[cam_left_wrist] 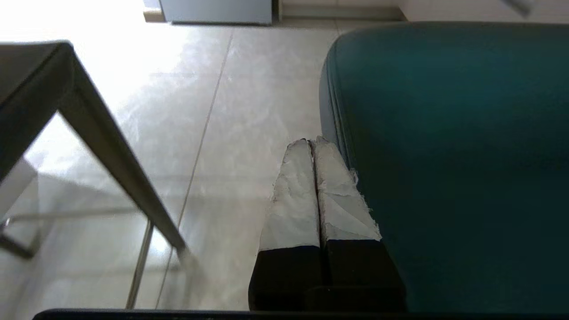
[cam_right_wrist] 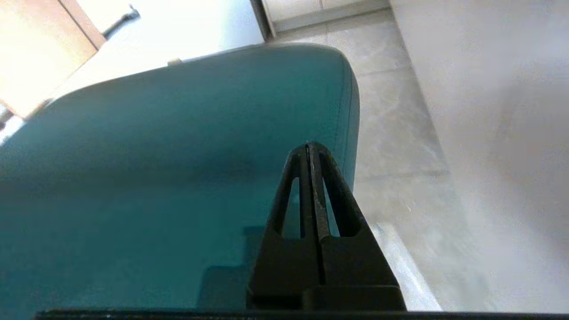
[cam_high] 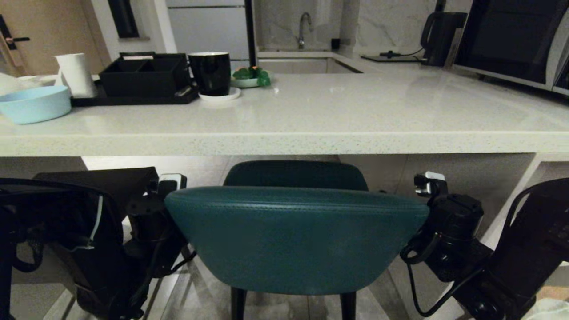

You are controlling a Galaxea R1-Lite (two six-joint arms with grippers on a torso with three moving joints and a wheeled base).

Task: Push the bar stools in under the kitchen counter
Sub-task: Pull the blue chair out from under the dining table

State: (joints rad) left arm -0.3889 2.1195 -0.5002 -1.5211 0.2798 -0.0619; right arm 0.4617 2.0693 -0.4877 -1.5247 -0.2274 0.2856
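The left gripper [cam_left_wrist: 311, 144] is closed with nothing between its fingers, its taped tips lying against the left end of the teal stool [cam_left_wrist: 444, 155] backrest. The right gripper [cam_right_wrist: 310, 149] is likewise closed and empty, its black fingers pressed together at the right end of the same backrest, though real contact there is hard to judge. In the head view both arms flank the stool, whose curved back faces the robot and whose seat reaches in beneath the thick edge of the kitchen counter [cam_high: 284, 142]. The dark grey stool [cam_left_wrist: 40, 80] stands just left of the left arm. On the counter sit a pale blue bowl [cam_high: 33, 103], a black tray [cam_high: 142, 75] and a black mug [cam_high: 210, 72].
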